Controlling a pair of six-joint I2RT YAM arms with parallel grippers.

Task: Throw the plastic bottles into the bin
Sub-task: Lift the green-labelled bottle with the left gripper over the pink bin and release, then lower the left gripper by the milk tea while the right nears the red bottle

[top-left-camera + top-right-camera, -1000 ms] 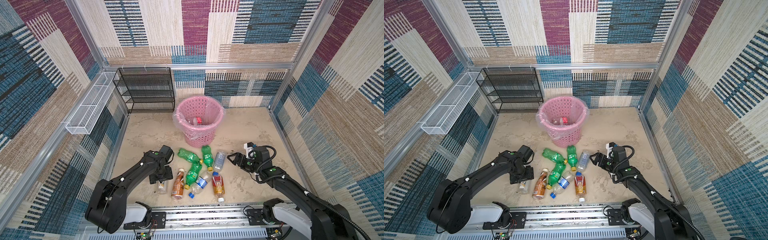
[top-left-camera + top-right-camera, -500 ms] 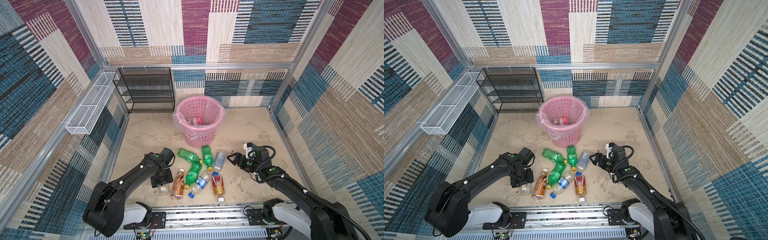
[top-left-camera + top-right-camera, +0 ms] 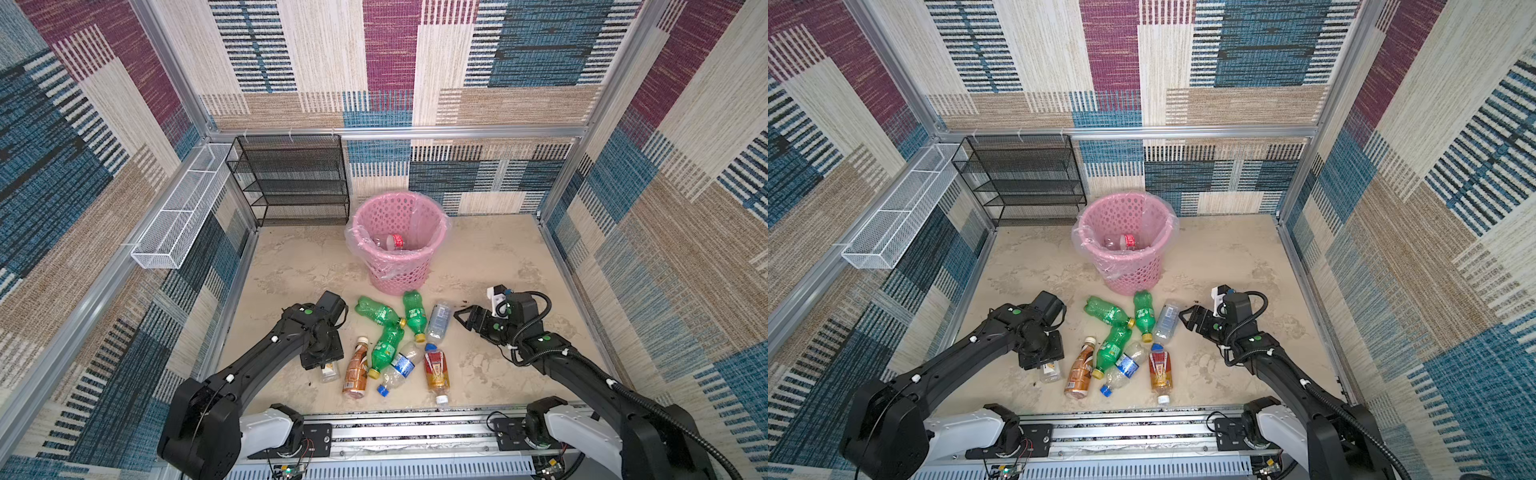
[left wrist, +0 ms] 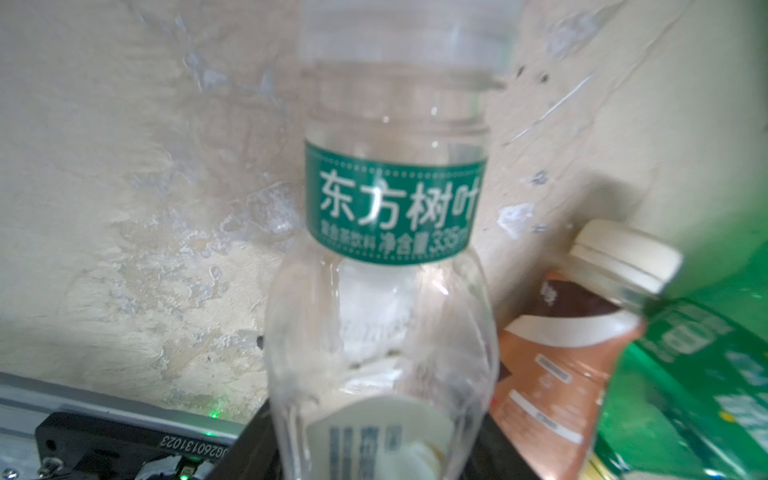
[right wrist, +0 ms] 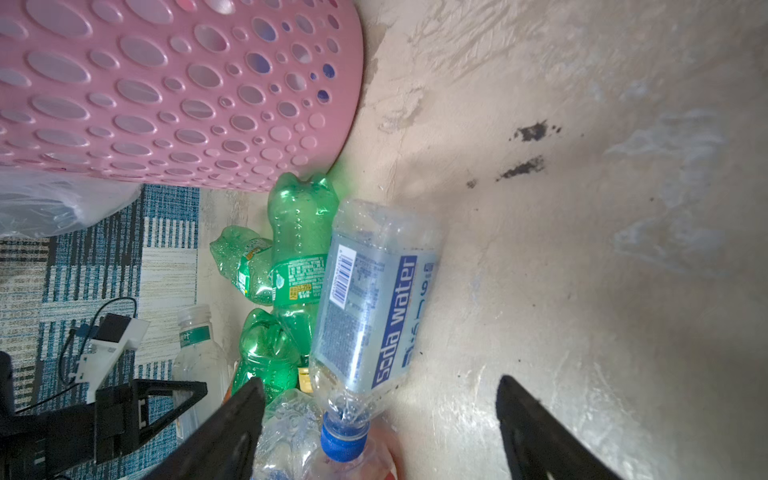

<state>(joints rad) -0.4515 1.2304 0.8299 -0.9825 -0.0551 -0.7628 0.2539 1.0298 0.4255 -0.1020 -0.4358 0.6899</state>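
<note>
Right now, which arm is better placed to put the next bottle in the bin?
Left: the left fingers are shut on the clear green-banded bottle, ready to lift. The right fingers stand open by the soda water bottle.

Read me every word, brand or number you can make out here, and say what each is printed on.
"东方树叶": green band of the clear tea bottle.
"净含量", then blurred digits: same band, lower line.
"soda water": blue stripe on the soda water bottle.
"G260131023", upside down: black block.
Too small or blurred: labels on the green bottles and the brown bottle.
</note>
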